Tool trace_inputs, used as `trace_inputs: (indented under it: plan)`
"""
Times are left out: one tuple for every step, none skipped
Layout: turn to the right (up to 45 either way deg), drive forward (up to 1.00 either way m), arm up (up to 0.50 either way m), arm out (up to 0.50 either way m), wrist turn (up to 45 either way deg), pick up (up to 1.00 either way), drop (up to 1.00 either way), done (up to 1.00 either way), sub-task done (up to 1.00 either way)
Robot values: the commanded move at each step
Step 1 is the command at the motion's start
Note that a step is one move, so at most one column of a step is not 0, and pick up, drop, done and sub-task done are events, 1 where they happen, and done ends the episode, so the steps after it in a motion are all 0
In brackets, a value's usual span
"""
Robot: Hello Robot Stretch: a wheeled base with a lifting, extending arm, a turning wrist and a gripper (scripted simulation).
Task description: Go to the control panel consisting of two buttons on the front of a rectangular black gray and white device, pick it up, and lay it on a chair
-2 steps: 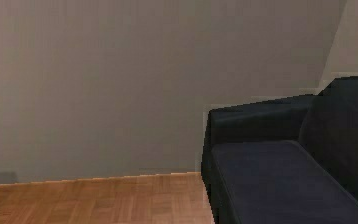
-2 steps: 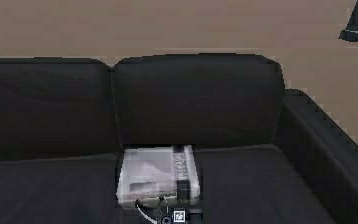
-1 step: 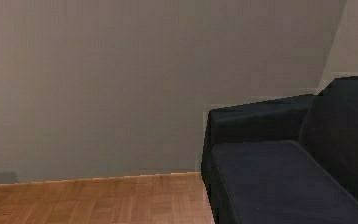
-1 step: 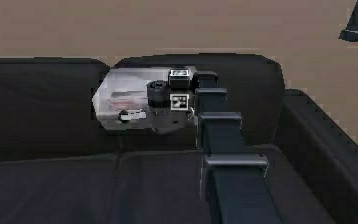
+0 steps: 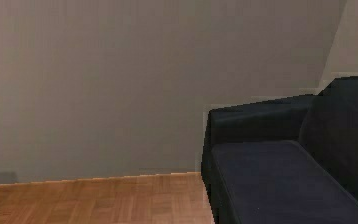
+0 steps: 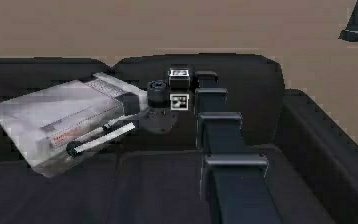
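Observation:
A rectangular grey, white and black device (image 6: 57, 118) hangs tilted at the far end of my gripper (image 6: 99, 137), above the seat of a dark couch (image 6: 317, 140). The gripper holds the device, clear of the cushions. The dark arm bar (image 6: 225, 150) rises from the bottom edge of the arm side view, with white marker squares (image 6: 179, 86) at its end. The same dark blue couch (image 5: 277, 165) stands at the forward view's right, with a thick backrest and one armrest at its far end.
A plain grey wall (image 5: 107, 80) stands close ahead, and a strip of wooden floor (image 5: 97, 200) lies below it at the forward view's left. Beyond the couch's backrest is a brown wall and the corner of something dark on it.

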Motion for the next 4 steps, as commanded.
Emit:
trace_inputs:
  plan:
    - [0.0, 0.0, 0.0, 0.0, -45.0, 0.0, 0.0, 0.0, 0.0]
    - [0.0, 0.0, 0.0, 0.0, -15.0, 0.0, 0.0, 0.0, 0.0]
    - [0.0, 0.0, 0.0, -0.22, 0.0, 0.0, 0.0, 0.0, 0.0]
    - [-45.0, 0.0, 0.0, 0.0, 0.0, 0.0, 0.0, 0.0, 0.0]
